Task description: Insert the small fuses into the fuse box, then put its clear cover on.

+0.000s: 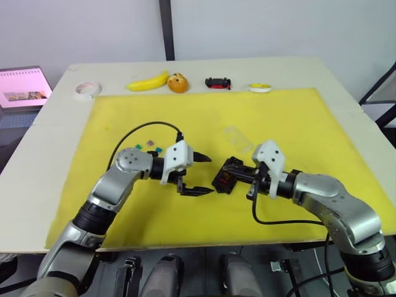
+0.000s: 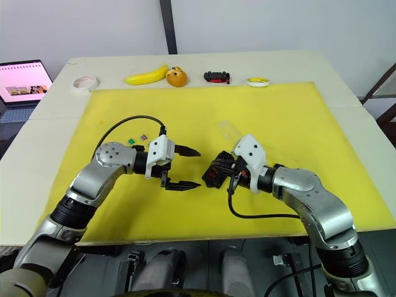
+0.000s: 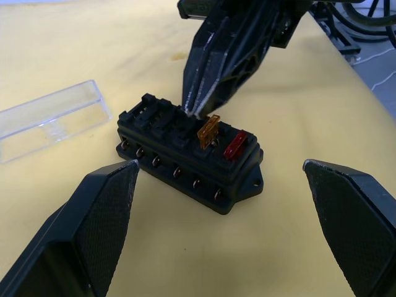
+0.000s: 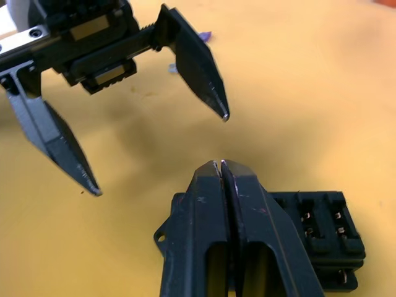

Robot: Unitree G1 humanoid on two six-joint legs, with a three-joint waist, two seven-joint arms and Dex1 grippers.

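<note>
The left gripper hangs with jaws spread wide and empty, the fuse box on the yellow mat ahead of them. The right gripper, jaws pressed together, sits over the box beside an orange fuse.

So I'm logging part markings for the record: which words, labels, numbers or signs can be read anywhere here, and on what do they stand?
No text reads in any view.
The pink screen at the table's far left: its lines are too small to read.
The fuse box, its orange fuse, red fuse and the clear cover: no legible marking.
</note>
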